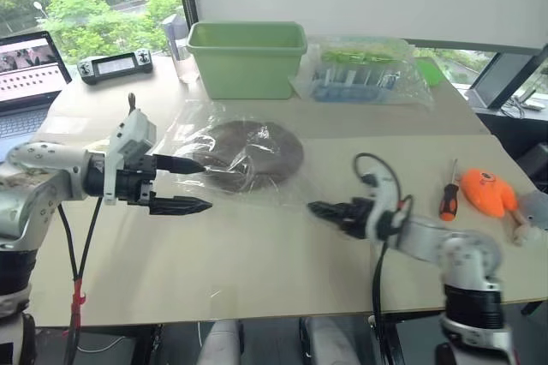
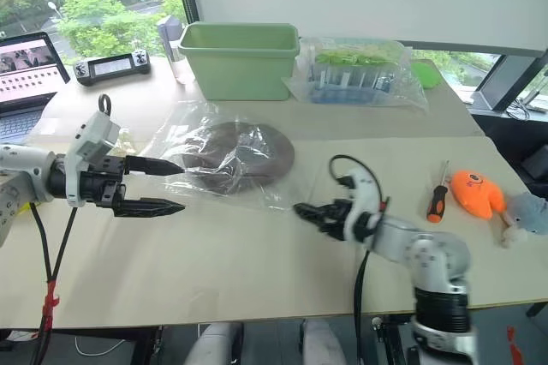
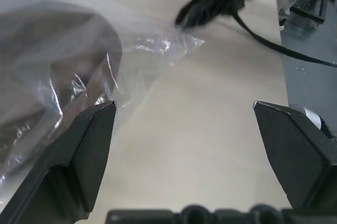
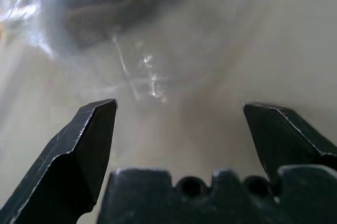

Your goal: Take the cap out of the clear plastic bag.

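We note cap (image 1: 257, 152) inside clear plastic bag (image 1: 205, 125), flat on table (image 1: 257, 254) mid-surface. Left pincer (image 1: 193, 183) wide open, empty, at bag's left edge. Right pincer (image 1: 318, 208) wide open, empty, near bag's right corner.

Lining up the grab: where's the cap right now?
The cap lies inside the bag mid-table, in front of the green bin, between both open grippers.

No legible text, label, brand, number or sign. Laptop (image 1: 30, 74) at table's far left corner: screen content too small to read. Controller (image 1: 115, 65) near far edge: display shows no readable characters. Bag of green and blue items (image 1: 364, 74): no readable print.
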`<state>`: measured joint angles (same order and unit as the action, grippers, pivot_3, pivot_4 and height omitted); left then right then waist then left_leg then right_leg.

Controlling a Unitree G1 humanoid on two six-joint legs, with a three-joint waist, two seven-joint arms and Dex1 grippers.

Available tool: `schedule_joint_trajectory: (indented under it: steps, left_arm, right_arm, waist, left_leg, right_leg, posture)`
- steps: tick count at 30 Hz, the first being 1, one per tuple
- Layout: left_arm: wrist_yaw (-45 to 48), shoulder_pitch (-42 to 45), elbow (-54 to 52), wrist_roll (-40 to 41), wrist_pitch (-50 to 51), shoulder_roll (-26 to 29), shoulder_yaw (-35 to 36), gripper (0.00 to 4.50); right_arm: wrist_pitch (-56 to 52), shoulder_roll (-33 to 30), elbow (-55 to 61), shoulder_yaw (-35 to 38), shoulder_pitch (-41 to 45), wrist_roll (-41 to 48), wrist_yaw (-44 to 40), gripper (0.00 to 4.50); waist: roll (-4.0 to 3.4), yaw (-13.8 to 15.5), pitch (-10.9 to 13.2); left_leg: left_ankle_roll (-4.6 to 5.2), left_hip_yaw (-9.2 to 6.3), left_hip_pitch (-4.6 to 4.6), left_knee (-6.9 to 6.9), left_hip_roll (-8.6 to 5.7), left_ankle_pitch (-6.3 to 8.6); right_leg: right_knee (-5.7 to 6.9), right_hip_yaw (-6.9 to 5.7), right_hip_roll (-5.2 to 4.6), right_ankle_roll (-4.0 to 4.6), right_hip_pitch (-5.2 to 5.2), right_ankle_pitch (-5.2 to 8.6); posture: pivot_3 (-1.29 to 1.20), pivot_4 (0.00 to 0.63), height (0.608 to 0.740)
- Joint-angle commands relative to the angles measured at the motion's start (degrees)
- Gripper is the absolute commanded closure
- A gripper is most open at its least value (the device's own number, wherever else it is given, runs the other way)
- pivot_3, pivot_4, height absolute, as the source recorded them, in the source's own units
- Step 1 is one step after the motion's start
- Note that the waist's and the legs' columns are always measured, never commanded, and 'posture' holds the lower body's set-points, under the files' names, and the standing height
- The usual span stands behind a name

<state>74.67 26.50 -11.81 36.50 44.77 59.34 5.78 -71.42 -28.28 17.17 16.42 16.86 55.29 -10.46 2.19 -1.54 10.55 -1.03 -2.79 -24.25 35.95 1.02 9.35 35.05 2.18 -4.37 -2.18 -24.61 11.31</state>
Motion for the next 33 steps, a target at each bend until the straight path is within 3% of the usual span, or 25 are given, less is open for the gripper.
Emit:
schedule_joint_trajectory:
  steps: [1, 5, 12, 15, 20, 27, 33]
  left_arm:
    - [0.9, -1.0, -1.4, -3.3, -3.4, 2.2, -2.0, 0.02]
    - [1.2, 0.3, 0.6, -4.8, -5.1, 1.2, -4.3, 0.02]
    - [2.5, 3.7, 2.8, -6.6, -6.7, 0.1, -7.3, 0.02]
    - [2.7, 4.1, 3.0, -6.9, -6.7, 0.2, -7.4, 0.02]
    - [2.5, 3.6, 2.3, -6.9, -6.5, 0.3, -6.8, 0.02]
    - [1.4, 3.0, 1.3, -6.9, -6.2, 0.2, -6.2, 0.02]
    - [0.8, 2.7, 1.1, -6.6, -6.1, 0.4, -5.8, 0.00]
  right_arm:
    - [-0.7, -4.0, 4.5, -0.2, -4.5, 0.3, -3.7, 0.00]
    - [-1.1, -0.1, 6.6, 0.2, -6.9, 4.9, -3.6, 0.00]
    - [3.6, 19.3, 0.8, 2.0, -5.6, 17.0, 2.8, 0.00]
    - [5.9, 23.5, -2.9, 3.8, -4.2, 20.9, 6.6, 0.00]
    - [9.7, 25.1, -8.8, 5.3, -1.8, 22.9, 10.9, 0.00]
    - [12.8, 24.5, -16.9, 2.8, 3.7, 17.5, 10.5, 0.00]
    - [11.1, 23.0, -16.1, -0.3, 3.4, 15.0, 8.7, 1.73]
  waist:
    - [0.01, 0.2, 0.0]
    - [0.00, -0.4, 0.0]
    - [-0.03, -0.9, 0.0]
    - [-0.04, -0.9, 0.0]
    - [-0.05, -0.8, 0.0]
    - [-0.06, -1.0, 0.0]
    - [-0.06, -1.0, 0.0]
  left_leg:
    - [0.00, 0.01, 0.03, -0.05, 0.00, 0.00]
    - [0.01, 0.05, 0.09, -0.09, 0.09, 0.01]
    - [0.01, 0.01, 0.08, 0.03, 0.17, 0.00]
    - [0.01, 0.01, 0.07, 0.02, 0.15, 0.00]
    - [0.01, -0.01, 0.04, -0.04, 0.13, 0.00]
    - [0.01, 0.00, 0.06, -0.05, 0.15, 0.00]
    - [0.01, 0.00, 0.03, -0.08, 0.19, 0.00]
  right_leg:
    - [0.02, 0.00, 0.00, 0.05, 0.00, 0.04]
    - [0.16, 0.05, 0.10, 0.16, -0.05, 0.11]
    - [0.20, 0.06, 0.19, 0.13, -0.02, 0.08]
    - [0.18, 0.08, 0.18, 0.10, -0.02, 0.06]
    - [0.10, 0.07, 0.17, -0.29, -0.03, -0.17]
    - [0.17, 0.10, 0.22, -0.28, -0.08, -0.18]
    - [0.18, 0.12, 0.29, -0.26, -0.11, -0.18]
  posture:
    - [0.00, 0.150, 0.737]
    - [0.00, 0.150, 0.737]
    - [0.00, 0.150, 0.737]
    - [0.00, 0.150, 0.737]
    - [0.00, 0.150, 0.737]
    - [0.00, 0.150, 0.737]
    - [0.00, 0.150, 0.737]
